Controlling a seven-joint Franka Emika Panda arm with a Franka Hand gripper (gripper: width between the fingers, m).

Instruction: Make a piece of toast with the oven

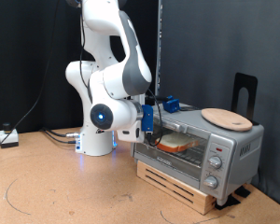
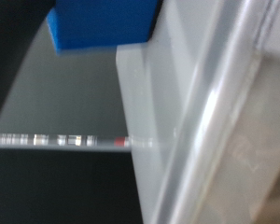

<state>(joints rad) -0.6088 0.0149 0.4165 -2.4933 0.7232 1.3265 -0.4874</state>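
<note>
The silver-grey oven (image 1: 235, 147) stands on a wooden crate at the exterior view's right. The piece of toast (image 1: 177, 143) lies inside it on the rack and shows through the glass front. The door looks upright against the oven's front. My gripper (image 1: 150, 123) is at the oven's upper left front corner, close to the door's top edge. In the blurred wrist view, a blue block sits right next to the oven's silver surface (image 2: 210, 121). No picture shows anything between the fingers.
A round light wooden plate (image 1: 226, 118) lies on top of the oven. A slatted wooden crate (image 1: 177, 187) holds the oven up. A black stand (image 1: 245, 91) rises behind it. The robot base (image 1: 98, 140) and cables (image 1: 56, 135) are at the left, on the brown table.
</note>
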